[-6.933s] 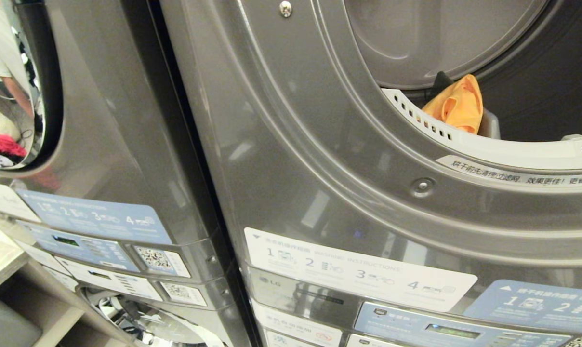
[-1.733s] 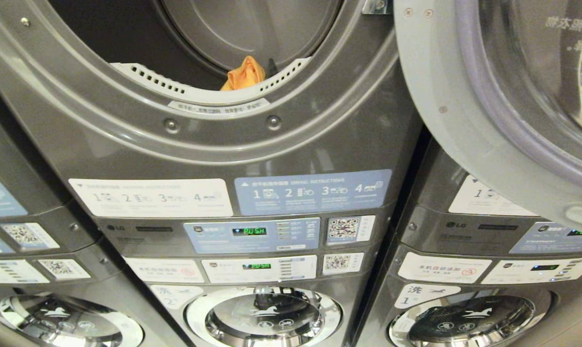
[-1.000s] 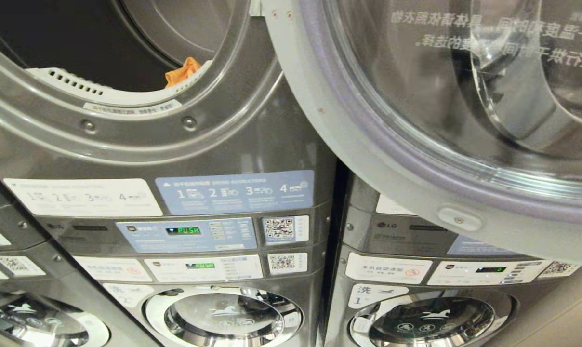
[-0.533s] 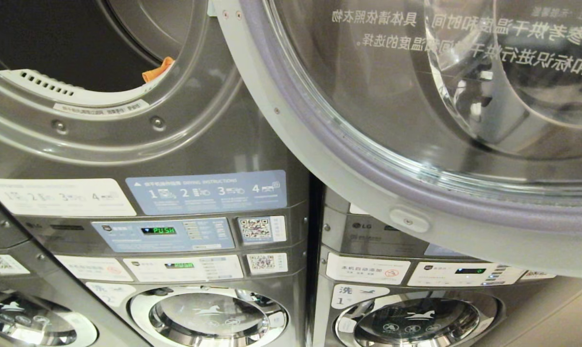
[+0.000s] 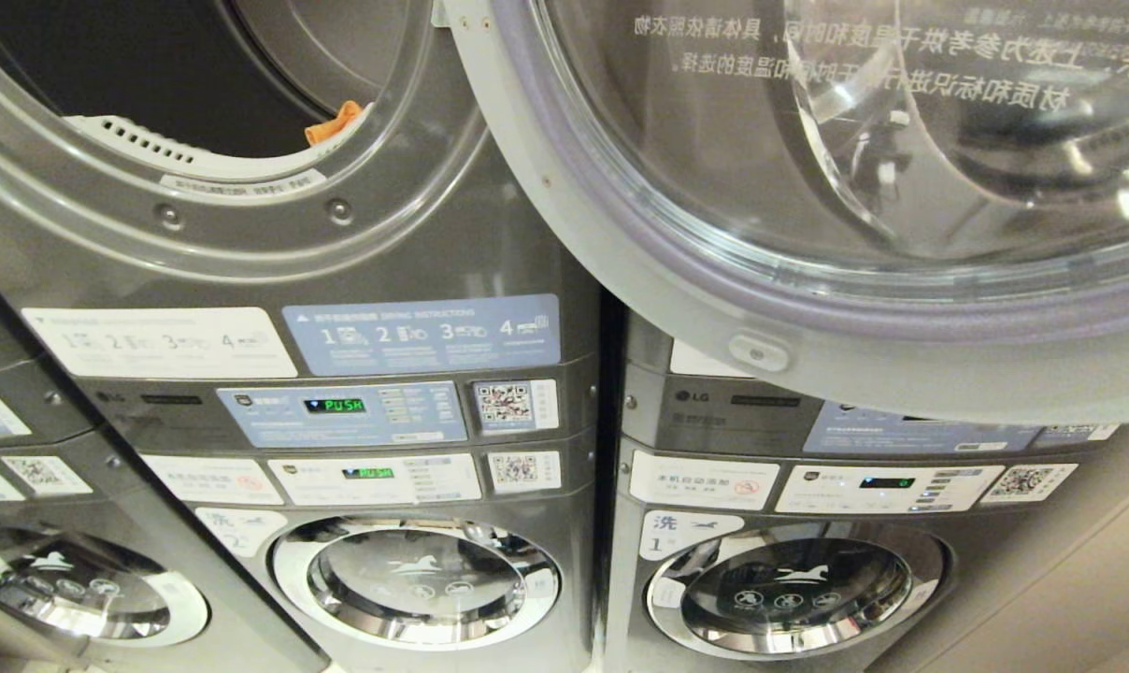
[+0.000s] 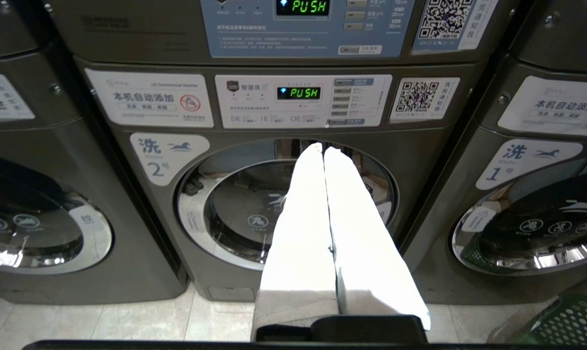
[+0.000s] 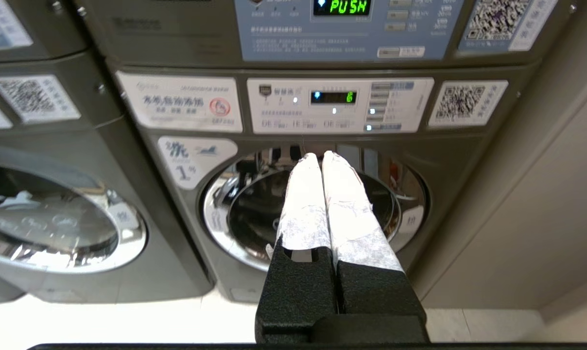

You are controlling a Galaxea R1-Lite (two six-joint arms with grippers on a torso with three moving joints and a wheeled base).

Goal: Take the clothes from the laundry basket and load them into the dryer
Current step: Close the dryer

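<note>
Both empty, fingers pressed together: left gripper, right gripper. Green laundry basket on floor at 4 o'clock of left gripper — nearer right arm. Orange garment inside open dryer — 11 o'clock, overhead.

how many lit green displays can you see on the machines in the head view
3. One reads PUSH on the upper panel of the middle stack, one on the panel just below it, and a dimmer one on the right stack's panel. The open dryer door may hide another.
</note>
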